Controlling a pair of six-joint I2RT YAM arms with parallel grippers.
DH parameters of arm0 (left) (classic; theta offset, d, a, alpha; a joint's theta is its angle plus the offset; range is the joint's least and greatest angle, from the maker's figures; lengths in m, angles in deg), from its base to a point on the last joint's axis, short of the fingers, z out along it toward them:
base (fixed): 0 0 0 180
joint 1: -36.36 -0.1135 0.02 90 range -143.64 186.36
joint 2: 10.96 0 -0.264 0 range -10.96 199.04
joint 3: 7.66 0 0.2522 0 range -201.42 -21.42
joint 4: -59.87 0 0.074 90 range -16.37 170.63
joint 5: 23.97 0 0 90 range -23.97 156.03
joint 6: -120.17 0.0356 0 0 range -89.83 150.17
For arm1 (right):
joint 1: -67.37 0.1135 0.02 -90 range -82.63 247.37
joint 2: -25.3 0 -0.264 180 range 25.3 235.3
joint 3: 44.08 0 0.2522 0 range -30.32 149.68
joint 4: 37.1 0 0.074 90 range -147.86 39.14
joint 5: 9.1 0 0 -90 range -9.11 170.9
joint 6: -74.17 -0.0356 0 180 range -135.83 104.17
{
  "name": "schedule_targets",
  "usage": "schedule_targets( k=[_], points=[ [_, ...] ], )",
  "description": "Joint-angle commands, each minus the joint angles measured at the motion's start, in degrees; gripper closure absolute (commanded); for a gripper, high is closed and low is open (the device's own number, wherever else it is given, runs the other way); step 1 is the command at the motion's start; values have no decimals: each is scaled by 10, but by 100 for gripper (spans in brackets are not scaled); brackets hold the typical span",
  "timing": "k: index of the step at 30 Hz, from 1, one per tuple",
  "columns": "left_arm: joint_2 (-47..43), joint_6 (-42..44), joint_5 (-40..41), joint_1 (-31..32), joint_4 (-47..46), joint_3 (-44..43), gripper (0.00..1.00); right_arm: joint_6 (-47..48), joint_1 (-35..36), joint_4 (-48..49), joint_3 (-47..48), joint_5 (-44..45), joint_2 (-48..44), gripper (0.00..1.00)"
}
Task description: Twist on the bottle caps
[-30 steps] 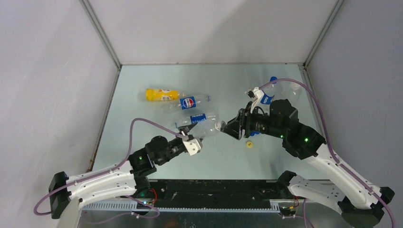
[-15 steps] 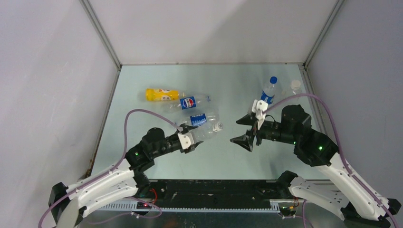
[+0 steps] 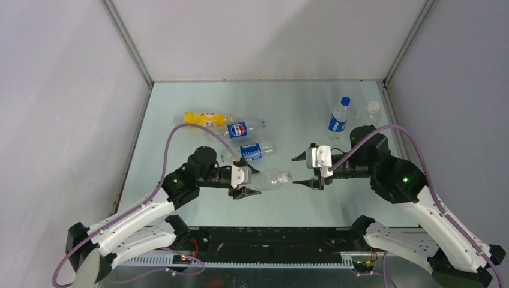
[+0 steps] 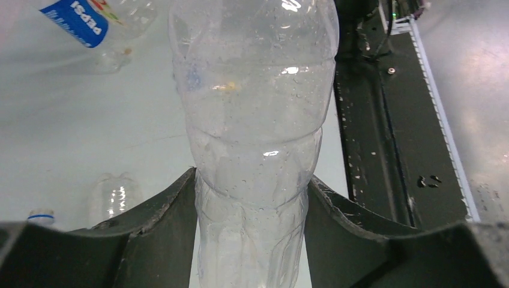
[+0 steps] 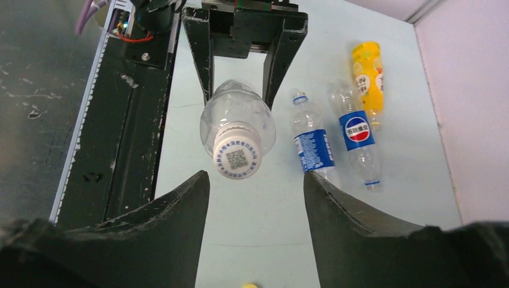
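My left gripper (image 3: 252,179) is shut on a clear unlabelled bottle (image 3: 268,179), held level above the table with its neck pointing right. In the left wrist view both fingers (image 4: 162,228) press the bottle (image 4: 255,120) at its lower body. A white cap (image 5: 237,157) with a printed code sits on its neck. My right gripper (image 3: 302,171) faces that cap, open, with the cap just beyond its tips (image 5: 256,180) and untouched. A loose yellow cap (image 5: 249,285) lies on the table below the right gripper.
Three bottles lie at the back left: a yellow-orange one (image 3: 204,118), a Pepsi-labelled one (image 3: 240,129) and a blue-labelled one (image 3: 255,150). A blue-capped bottle (image 3: 338,119) and a clear white-capped bottle (image 3: 372,111) stand at the back right. The black base rail (image 3: 270,237) runs along the near edge.
The right gripper has left the bottle's neck, backed off to the right and turned. The left arm has carried the bottle nearer and to the right, uncovering the blue-labelled bottle.
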Motion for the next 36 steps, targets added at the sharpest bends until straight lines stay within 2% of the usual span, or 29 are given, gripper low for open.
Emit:
schedule_targets(
  k=[1, 10, 31, 36],
  points=[
    [4, 14, -45, -4, 20, -27, 100, 29, 6, -11, 30, -38, 17, 41],
    [17, 8, -57, -5, 8, -37, 100, 13, 18, -25, 32, -72, 35, 49],
    [22, -4, -62, -4, -5, -56, 100, -9, 24, -38, 46, -66, 46, 67],
    [19, -4, -37, -4, -2, -65, 100, -42, 28, -25, 46, -60, 54, 76]
  ],
)
